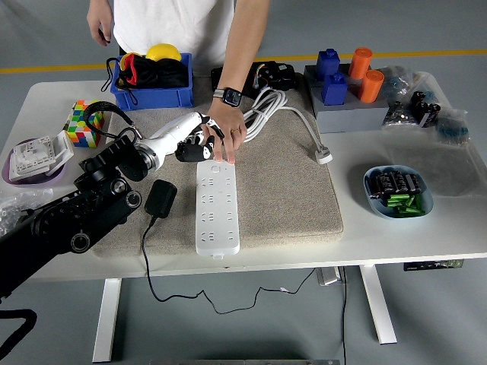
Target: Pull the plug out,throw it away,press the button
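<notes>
A white power strip (pixel 217 209) lies lengthwise on the beige mat (pixel 281 190). A black adapter plug (pixel 160 199) lies loose on the mat left of the strip, and its cable runs off the table's front edge. My left hand (pixel 196 144) hovers at the strip's far left corner with its fingers relaxed, holding nothing. A person's hand (pixel 227 131) with a wristwatch presses down on the strip's far end, right beside my hand. The strip's button is visible just below the person's fingertips. The strip's white cord (pixel 266 106) coils behind it and ends in a plug (pixel 324 156).
A blue bin (pixel 152 84) stands at the back left. A Rubik's cube (pixel 80 122) and a purple dish of white parts (pixel 30 160) are at the left. Blue and orange blocks on a grey base (pixel 346 95) stand at the back right. A blue bowl of batteries (pixel 397 192) is at the right.
</notes>
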You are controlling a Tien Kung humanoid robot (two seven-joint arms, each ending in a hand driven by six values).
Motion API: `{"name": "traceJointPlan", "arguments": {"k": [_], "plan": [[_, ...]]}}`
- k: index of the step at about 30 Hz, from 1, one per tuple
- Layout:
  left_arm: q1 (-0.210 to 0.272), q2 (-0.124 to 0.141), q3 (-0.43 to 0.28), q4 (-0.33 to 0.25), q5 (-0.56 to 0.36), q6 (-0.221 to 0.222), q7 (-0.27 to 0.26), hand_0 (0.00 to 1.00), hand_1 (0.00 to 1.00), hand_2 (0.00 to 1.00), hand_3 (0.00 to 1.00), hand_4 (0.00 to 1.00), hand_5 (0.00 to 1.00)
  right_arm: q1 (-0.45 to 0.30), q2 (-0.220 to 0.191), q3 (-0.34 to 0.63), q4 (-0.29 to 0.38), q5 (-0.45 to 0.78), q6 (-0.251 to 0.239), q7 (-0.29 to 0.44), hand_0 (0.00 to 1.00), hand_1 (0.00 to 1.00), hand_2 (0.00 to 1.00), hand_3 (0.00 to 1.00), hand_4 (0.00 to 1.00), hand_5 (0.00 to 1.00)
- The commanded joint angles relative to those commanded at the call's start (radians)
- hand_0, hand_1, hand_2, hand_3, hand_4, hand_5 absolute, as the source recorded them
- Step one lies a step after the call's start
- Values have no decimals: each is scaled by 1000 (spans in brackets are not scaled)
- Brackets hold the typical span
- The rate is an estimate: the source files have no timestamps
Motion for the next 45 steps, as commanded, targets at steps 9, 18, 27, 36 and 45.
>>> {"name": "traceJointPlan", "arguments": {"k": [9, 18, 27, 36, 45], "plan": [[134, 57, -284, -93, 108, 17, -38, 269, 268, 316, 661, 569, 2, -3, -4, 4, 0, -4, 7, -2, 740, 660, 645, 614, 659, 482], [267, 73, -503, -118, 159, 22, -53, 835, 837, 742, 721, 692, 2, 6, -10, 6, 0, -4, 10, 0, 740, 660, 644, 614, 659, 481], [342, 84, -643, -114, 187, 56, -95, 881, 903, 811, 790, 696, 2, 9, -14, 19, 0, -8, 14, -1, 740, 660, 645, 614, 659, 482], [379, 100, -726, -142, 141, 51, -103, 888, 900, 808, 802, 690, 50, 11, -17, 29, 0, -10, 20, 0, 740, 660, 645, 613, 659, 481], [431, 84, -829, -151, 178, 49, -109, 886, 894, 802, 800, 685, 49, -2, -14, 53, 0, -20, 11, 2, 740, 660, 645, 613, 659, 480]]}}
